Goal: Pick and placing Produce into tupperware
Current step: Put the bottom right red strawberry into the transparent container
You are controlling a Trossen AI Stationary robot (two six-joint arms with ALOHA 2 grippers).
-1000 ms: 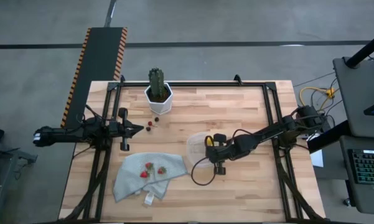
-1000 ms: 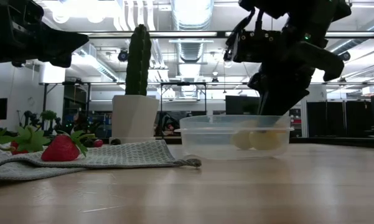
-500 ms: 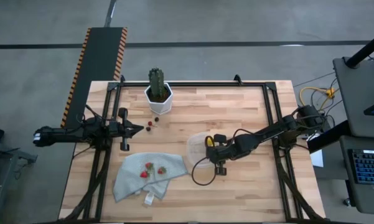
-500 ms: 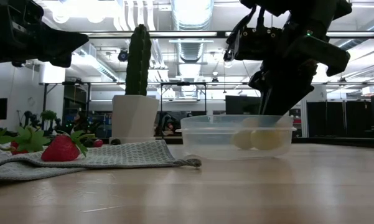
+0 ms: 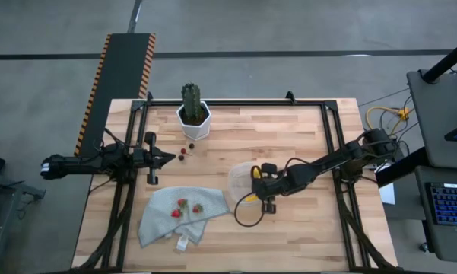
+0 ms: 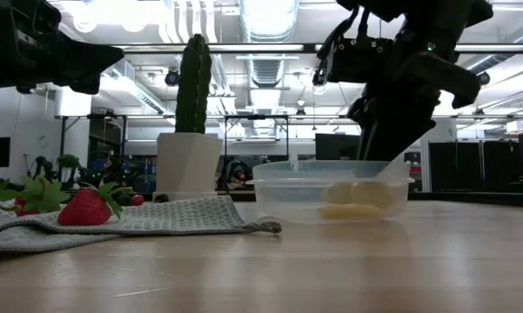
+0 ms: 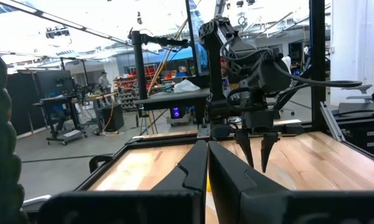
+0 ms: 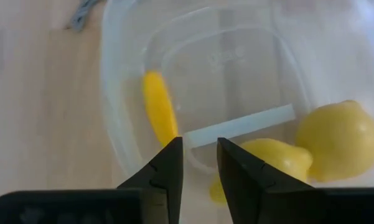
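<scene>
Spanning a workshop, pale wooden tabletop [image 5: 274, 137]

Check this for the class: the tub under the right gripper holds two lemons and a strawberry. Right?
Not quite. Beside the two lemons, the tub holds an elongated yellow piece, not a strawberry; the right wrist view shows it. The right gripper is above it.

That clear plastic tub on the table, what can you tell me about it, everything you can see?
The tub is a shallow, see-through plastic container with rounded corners and a thicker rim, open with no lid. It sits flat on the wooden table, right of the grey cloth. Inside lie two yellow lemons side by side and an elongated orange-yellow piece resting along one wall. The right end effector hovers just above the tub, its fingers slightly parted and holding nothing.
</scene>
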